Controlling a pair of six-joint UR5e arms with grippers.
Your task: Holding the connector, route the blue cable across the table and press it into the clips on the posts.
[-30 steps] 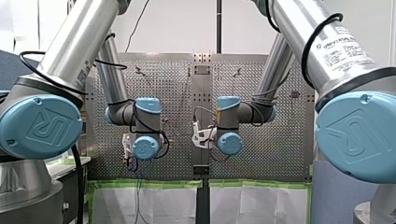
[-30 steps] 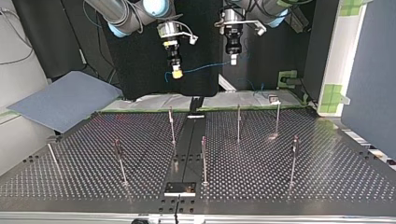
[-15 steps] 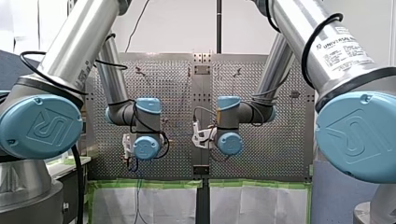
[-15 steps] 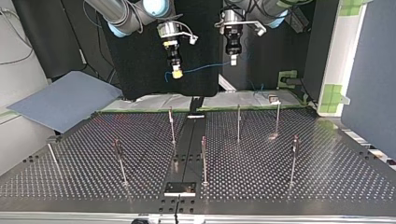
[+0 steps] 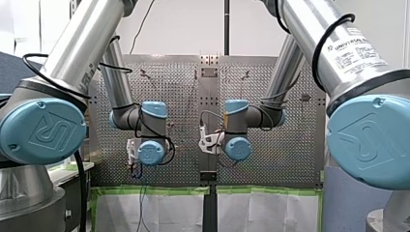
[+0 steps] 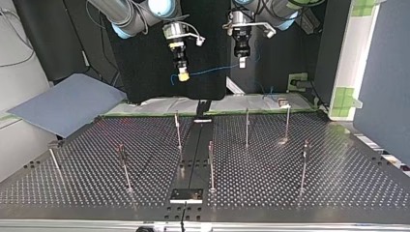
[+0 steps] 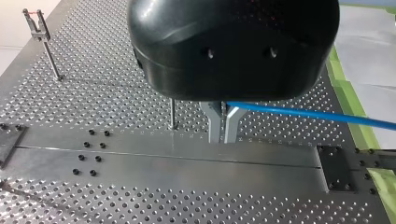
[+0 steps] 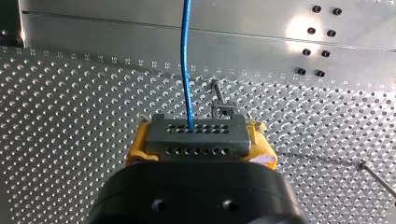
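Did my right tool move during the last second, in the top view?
No. My right tool hangs at the same height and side offset above the nearest post as before.

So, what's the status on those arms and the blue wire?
Right gripper shut on connector. Left gripper shut on blue cable, strung between both, above the table. Posts below, none reached yet.

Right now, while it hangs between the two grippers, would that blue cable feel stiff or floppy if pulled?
Probably floppy: the blue cable bows slightly between my right gripper and my left gripper. Likely light too, as it is thin beside the connector. It looks smooth, so it might slide through the left fingers.
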